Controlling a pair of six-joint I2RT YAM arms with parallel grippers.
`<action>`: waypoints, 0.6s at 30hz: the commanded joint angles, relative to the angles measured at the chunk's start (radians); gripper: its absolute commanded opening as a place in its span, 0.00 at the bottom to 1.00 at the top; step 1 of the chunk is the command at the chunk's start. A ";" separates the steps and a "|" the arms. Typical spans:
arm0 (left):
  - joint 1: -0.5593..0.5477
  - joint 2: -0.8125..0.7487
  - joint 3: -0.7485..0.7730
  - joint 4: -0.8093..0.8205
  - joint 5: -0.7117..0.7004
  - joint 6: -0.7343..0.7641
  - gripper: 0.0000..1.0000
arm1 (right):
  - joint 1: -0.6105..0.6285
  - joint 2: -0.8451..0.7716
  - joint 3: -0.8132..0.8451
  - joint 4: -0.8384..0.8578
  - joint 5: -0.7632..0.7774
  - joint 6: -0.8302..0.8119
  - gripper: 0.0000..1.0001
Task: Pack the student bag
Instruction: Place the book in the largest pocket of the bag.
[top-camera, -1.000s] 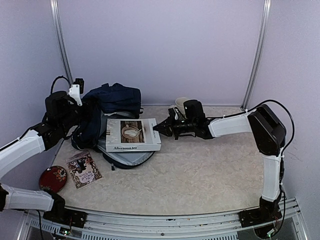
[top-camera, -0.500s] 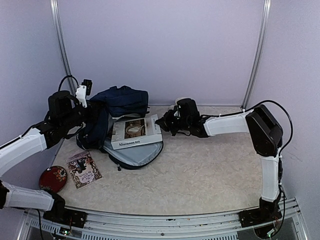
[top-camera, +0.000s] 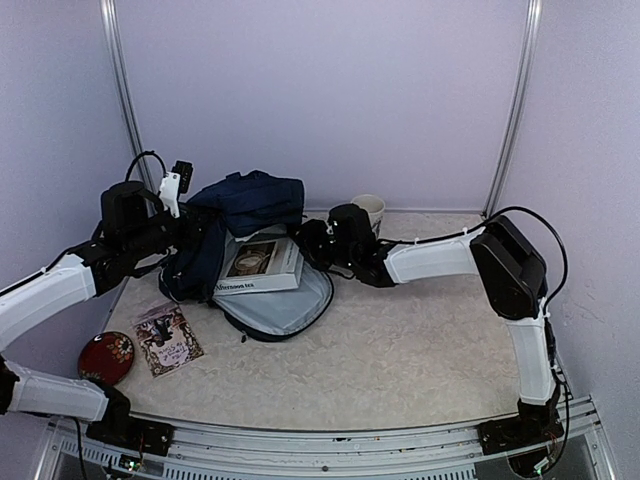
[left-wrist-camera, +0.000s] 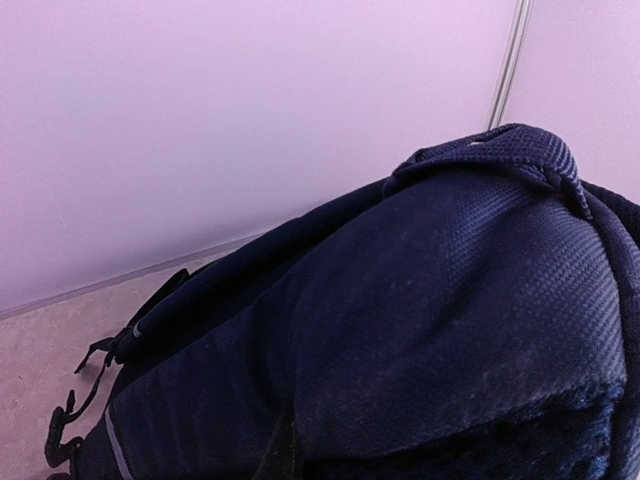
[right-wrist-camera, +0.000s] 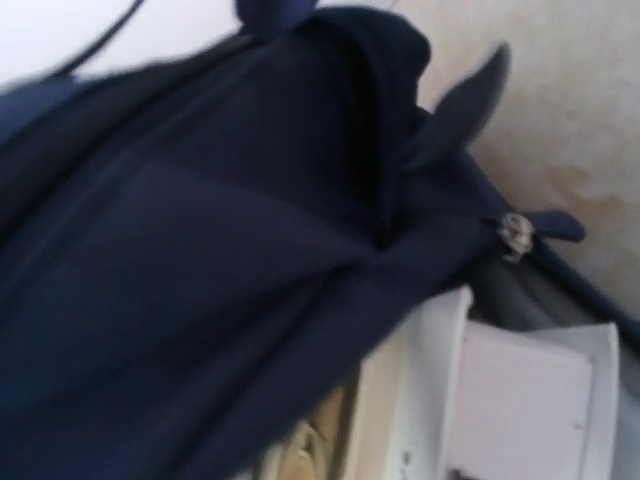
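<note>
Bag (top-camera: 245, 200) sits at the left rear of the table (top-camera: 420, 340). Its upper part is held up off the grey lining, and a white box (top-camera: 258, 266) lies in the opening. My left pincer (top-camera: 192, 228) is clamped on the bag's dark fabric at its left side. My right pincer (top-camera: 308, 240) is at the box's right end, by the zip; I cannot tell whether it is apart or together. A cup (top-camera: 370, 208) stands behind that arm.

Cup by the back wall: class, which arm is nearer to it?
Right. The right arm ends just beside the cup, at the bag; the left arm is beyond the bag's far side.
</note>
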 joint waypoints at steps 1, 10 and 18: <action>-0.001 -0.066 0.084 0.225 0.070 -0.044 0.00 | -0.019 -0.070 -0.123 0.019 -0.117 -0.221 0.64; 0.012 -0.057 0.081 0.228 0.065 -0.049 0.00 | -0.013 -0.344 -0.290 -0.137 -0.155 -0.686 0.90; 0.018 -0.053 0.079 0.226 0.055 -0.044 0.00 | 0.008 -0.329 -0.263 -0.336 -0.107 -0.731 0.42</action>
